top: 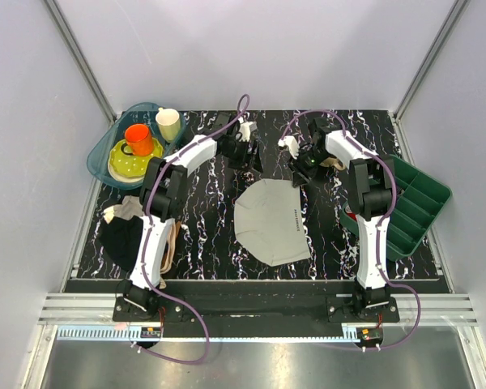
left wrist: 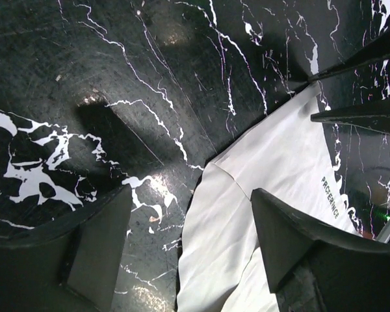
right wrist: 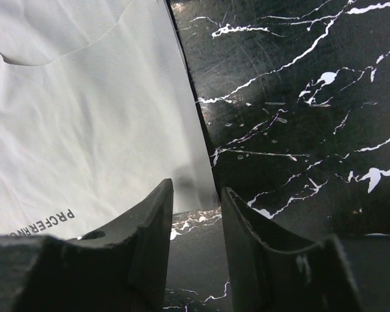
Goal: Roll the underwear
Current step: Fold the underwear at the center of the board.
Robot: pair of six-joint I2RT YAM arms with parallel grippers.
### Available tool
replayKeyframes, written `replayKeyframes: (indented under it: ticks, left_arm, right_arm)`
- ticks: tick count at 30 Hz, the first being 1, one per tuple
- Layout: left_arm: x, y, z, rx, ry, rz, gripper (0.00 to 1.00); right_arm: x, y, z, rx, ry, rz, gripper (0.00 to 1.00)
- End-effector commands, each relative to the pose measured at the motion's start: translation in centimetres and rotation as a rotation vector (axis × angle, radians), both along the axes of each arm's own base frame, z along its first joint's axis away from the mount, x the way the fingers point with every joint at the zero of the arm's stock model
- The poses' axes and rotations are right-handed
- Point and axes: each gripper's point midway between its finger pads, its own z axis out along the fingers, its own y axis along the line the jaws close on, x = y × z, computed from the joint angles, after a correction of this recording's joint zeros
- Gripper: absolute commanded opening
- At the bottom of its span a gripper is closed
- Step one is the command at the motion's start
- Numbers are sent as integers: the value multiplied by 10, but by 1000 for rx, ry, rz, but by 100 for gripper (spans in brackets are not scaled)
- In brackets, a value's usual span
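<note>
The light grey underwear (top: pixel 269 223) lies flat on the black marbled table, with small dark lettering near its right edge. My left gripper (top: pixel 243 152) hovers just beyond its far left corner. In the left wrist view this gripper (left wrist: pixel 192 224) is wide open and empty, with the underwear (left wrist: pixel 273 156) below and between its fingers. My right gripper (top: pixel 303 172) is at the far right corner. In the right wrist view it (right wrist: pixel 196 198) is open by a narrow gap and holds nothing, its tips on either side of the underwear's (right wrist: pixel 84 123) corner.
A teal tray (top: pixel 101 154) at the far left holds an orange mug (top: pixel 138 138), a yellow plate (top: pixel 130 164) and a beige mug (top: pixel 168 123). A green compartment tray (top: pixel 413 203) stands at the right. Black (top: pixel 123 241) and beige cloths (top: pixel 125 212) lie at the left.
</note>
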Motion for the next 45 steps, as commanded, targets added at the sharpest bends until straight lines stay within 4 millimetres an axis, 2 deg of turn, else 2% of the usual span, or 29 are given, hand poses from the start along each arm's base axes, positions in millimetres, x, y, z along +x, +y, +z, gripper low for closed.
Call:
replayKeyframes:
  ticks: [1,6,12,18,22,25,34,40,45]
  left_arm:
    - [10,-20,12,-68,-21,-5,74]
    - [0,-31,-7,-18,-2,-38,67]
    - [-18,-28,-30,69,26,-71,63]
    - [-28,-32,-31,84,25,-101,61]
    - [-29,-29,-33,101,35,-93,60]
    - [-29,-30,-31,98,37,-97,60]
    - [-28,-41,10,14,-38,-165,68]
    - [-27,-35,26,-61,-68,-236,75]
    - [-37,-35,33,-135,-111,-362,77]
  right_arm:
    - [-5,7,1,22,35,7,41]
    - [-9,13,4,62,53,-1,31]
    - [-12,16,5,85,68,-10,27]
    - [-11,18,9,102,63,-20,24]
    - [-7,21,28,148,15,-18,22]
    - [-10,22,39,177,-13,-1,18]
    - [-15,28,70,238,-122,59,13]
    - [-15,29,81,250,-147,67,13]
    - [-16,28,78,243,-139,65,13]
